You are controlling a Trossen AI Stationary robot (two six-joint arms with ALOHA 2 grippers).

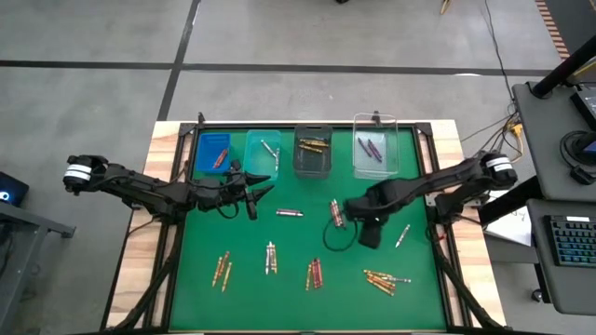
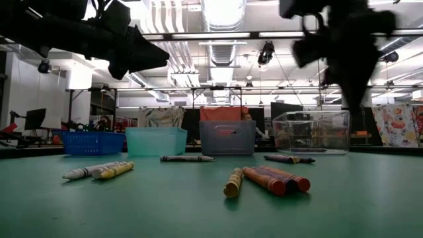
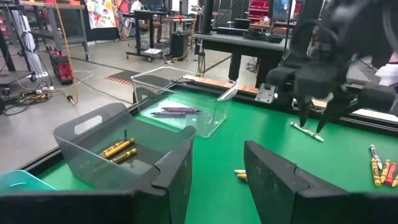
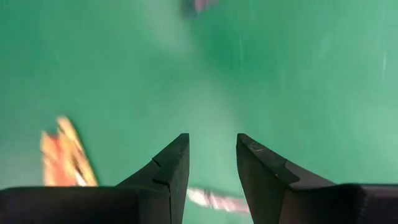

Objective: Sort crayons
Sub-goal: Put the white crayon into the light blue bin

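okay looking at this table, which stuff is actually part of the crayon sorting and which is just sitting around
Part of the job:
- loose crayons on the green mat
- blue bin, teal bin, grey bin, clear bin, each holding crayons
- left tool and right tool, both open and empty

Just lying about:
- keyboard on the side desk
- floor cables

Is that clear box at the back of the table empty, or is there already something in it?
Not empty. The clear bin holds a couple of purple crayons lying flat on its bottom.
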